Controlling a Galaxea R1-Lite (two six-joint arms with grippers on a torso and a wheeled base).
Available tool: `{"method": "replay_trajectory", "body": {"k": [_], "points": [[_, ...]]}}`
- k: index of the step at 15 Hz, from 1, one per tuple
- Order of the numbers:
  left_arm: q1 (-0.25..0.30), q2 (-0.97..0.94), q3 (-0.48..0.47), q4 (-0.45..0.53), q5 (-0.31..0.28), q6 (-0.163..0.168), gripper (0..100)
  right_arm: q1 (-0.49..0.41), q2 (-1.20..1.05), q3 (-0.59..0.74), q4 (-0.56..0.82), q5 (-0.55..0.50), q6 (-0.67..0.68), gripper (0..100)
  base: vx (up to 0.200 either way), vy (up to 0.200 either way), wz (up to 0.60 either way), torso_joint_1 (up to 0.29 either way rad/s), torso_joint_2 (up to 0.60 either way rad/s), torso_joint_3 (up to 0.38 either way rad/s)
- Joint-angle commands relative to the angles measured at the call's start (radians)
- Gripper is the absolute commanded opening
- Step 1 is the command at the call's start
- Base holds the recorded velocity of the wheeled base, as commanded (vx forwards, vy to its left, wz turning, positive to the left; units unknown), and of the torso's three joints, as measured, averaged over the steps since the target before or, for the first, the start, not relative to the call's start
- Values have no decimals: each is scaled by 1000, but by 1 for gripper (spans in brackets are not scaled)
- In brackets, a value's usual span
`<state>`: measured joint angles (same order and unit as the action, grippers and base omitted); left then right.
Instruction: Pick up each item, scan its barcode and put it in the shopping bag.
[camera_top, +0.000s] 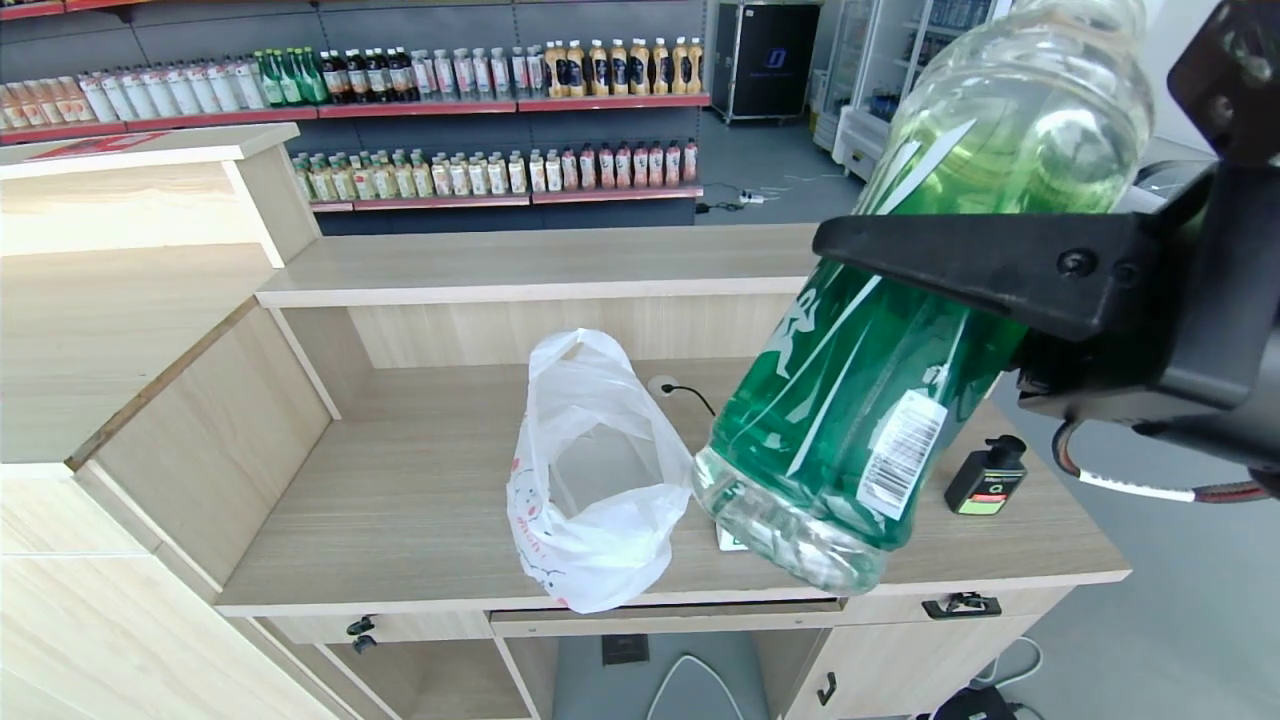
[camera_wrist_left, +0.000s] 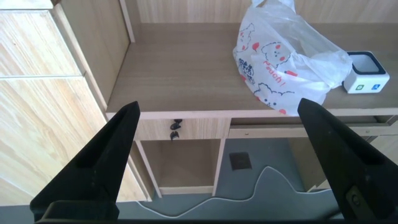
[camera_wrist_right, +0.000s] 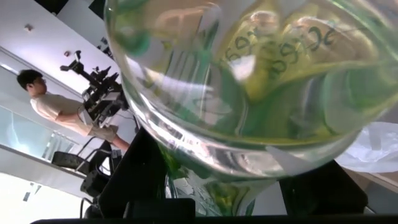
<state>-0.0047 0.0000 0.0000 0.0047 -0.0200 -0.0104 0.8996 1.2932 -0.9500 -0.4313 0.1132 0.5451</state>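
Shop bench (camera_top: 420, 500) has a bag (camera_top: 590, 480); left fingers (camera_wrist_left: 102, 158) spread, right fingers (camera_top: 980, 262) pinch a tilted bottle (camera_top: 900, 330), smooth plastic could slip.

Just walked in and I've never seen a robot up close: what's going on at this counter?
The robot's right claw holds a green bottle tilted in the air above the wooden counter, its barcode label showing. A white shopping bag stands open on the counter beside it. The left claw hangs open and empty before the counter's front edge.
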Motion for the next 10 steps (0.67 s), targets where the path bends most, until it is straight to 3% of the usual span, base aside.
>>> {"method": "replay_trajectory", "body": {"k": [1, 10], "points": [[0, 2, 0, 0, 0, 0, 100, 10, -3, 7, -1, 0, 1, 0, 0, 0, 0, 0, 0, 0], [0, 2, 0, 0, 0, 0, 100, 10, -8, 0, -3, 3, -1, 0, 0, 0, 0, 0, 0, 0]]}}
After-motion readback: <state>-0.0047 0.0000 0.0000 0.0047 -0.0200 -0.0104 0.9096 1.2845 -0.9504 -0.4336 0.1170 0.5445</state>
